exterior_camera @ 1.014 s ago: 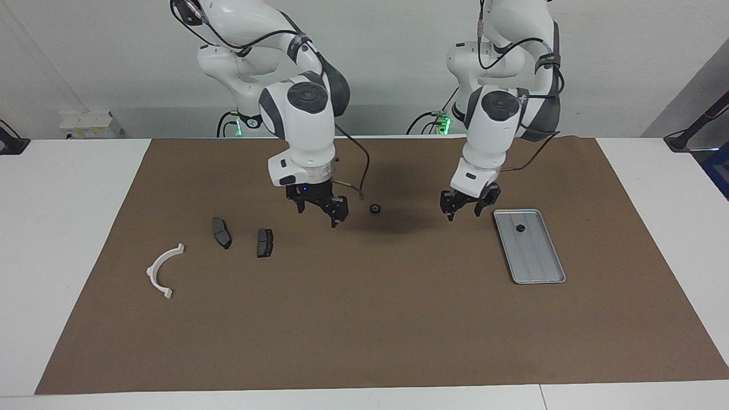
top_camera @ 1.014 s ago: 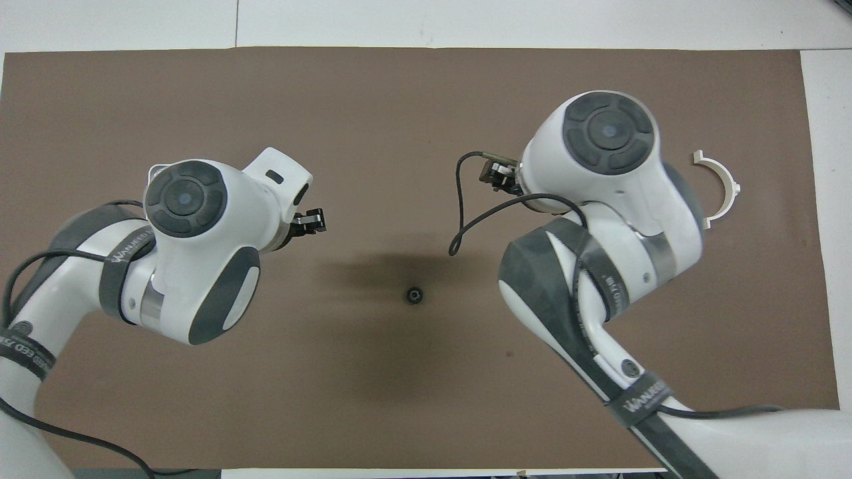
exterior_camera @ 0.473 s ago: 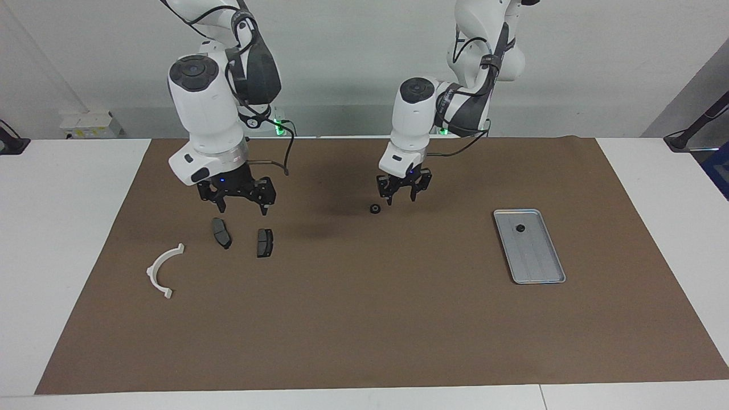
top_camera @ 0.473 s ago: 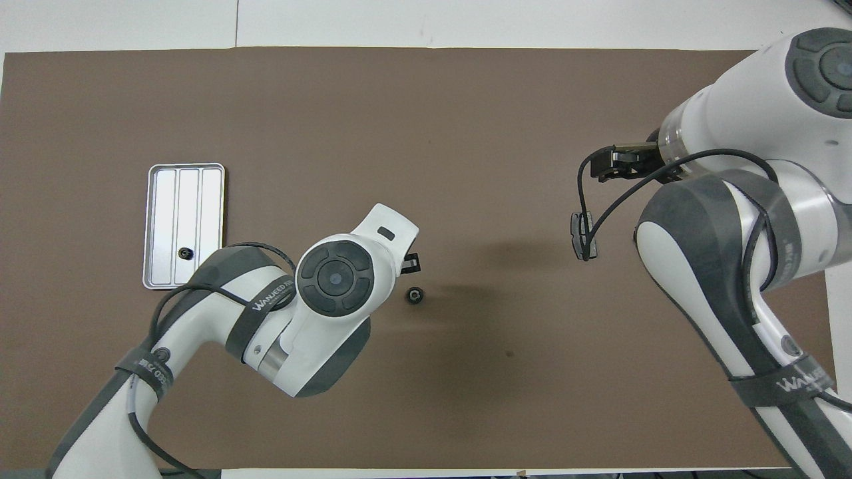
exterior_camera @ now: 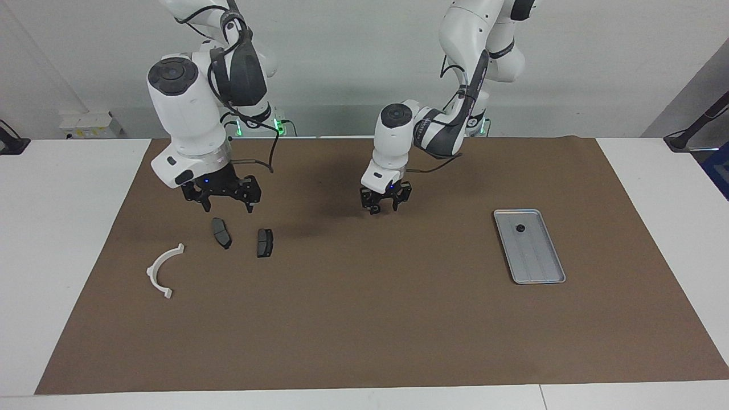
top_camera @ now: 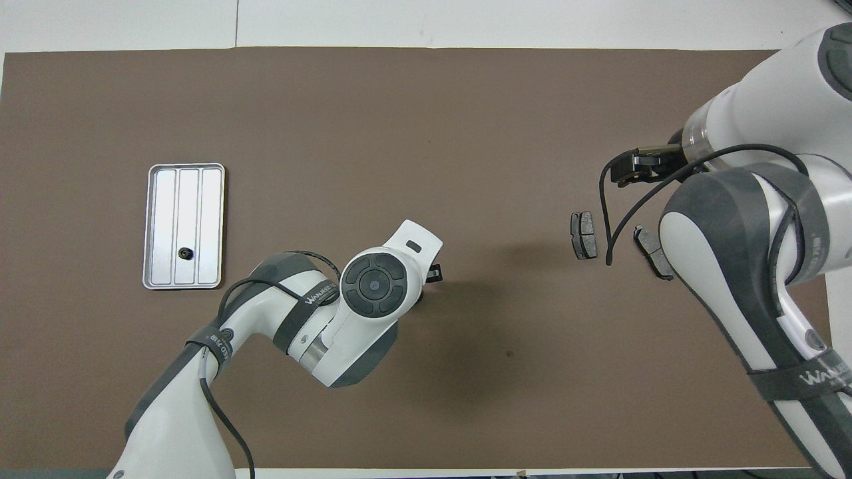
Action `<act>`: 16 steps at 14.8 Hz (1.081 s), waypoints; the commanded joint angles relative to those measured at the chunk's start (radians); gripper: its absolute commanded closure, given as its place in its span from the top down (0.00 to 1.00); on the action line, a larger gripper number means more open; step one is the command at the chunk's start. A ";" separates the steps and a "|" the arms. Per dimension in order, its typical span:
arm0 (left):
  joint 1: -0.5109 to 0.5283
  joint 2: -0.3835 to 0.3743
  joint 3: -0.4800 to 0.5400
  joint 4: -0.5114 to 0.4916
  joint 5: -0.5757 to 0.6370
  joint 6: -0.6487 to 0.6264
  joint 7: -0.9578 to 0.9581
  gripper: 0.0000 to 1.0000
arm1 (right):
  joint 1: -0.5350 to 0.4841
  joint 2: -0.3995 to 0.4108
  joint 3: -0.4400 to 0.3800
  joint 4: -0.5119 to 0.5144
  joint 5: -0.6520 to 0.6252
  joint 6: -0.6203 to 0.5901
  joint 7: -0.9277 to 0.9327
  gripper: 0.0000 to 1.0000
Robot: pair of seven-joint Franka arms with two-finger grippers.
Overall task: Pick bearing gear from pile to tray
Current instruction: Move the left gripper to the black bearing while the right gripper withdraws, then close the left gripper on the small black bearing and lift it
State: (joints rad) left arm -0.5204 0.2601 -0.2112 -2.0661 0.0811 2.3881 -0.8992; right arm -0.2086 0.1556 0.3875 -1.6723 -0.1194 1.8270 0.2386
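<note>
At mid-bench, on the brown mat, the left claw has come down from half a second ago and now sits low around the small black gear, its fingers spread to either side; I cannot tell whether they touch it. From overhead the gear is hidden under the left arm's wrist. A second gear lies in the tray, unchanged, at the left arm's end of the bench. Over the two brake pads, the right claw hangs with fingers wide apart, having shifted slightly toward the right arm's end. One pad shows whole from overhead. A white arc bracket lies beside them, unmoved.
</note>
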 commanded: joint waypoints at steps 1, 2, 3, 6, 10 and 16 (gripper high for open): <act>-0.006 -0.009 0.013 -0.023 0.008 0.025 -0.001 0.75 | -0.023 -0.021 0.011 -0.012 0.020 -0.011 -0.059 1.00; -0.009 -0.009 0.013 -0.028 0.008 0.022 -0.001 0.75 | -0.022 -0.024 0.011 -0.012 0.021 -0.012 -0.064 1.00; -0.015 -0.012 0.015 -0.035 0.008 0.022 -0.003 0.75 | -0.014 -0.025 0.004 -0.012 0.021 -0.012 -0.067 1.00; -0.047 -0.019 0.015 -0.055 0.008 0.017 -0.012 0.75 | 0.104 -0.048 -0.138 -0.010 0.043 -0.026 -0.122 1.00; -0.072 -0.021 0.013 -0.057 0.008 0.023 -0.041 0.75 | 0.311 -0.093 -0.397 -0.021 0.113 -0.054 -0.188 1.00; -0.081 -0.015 0.013 -0.065 0.008 0.028 -0.044 0.75 | 0.293 -0.177 -0.400 -0.027 0.113 -0.146 -0.219 1.00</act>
State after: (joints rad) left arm -0.5817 0.2638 -0.2140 -2.0990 0.0814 2.3967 -0.9233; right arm 0.0950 0.0276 -0.0086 -1.6743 -0.0339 1.7099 0.0517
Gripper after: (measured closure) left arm 0.300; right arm 0.000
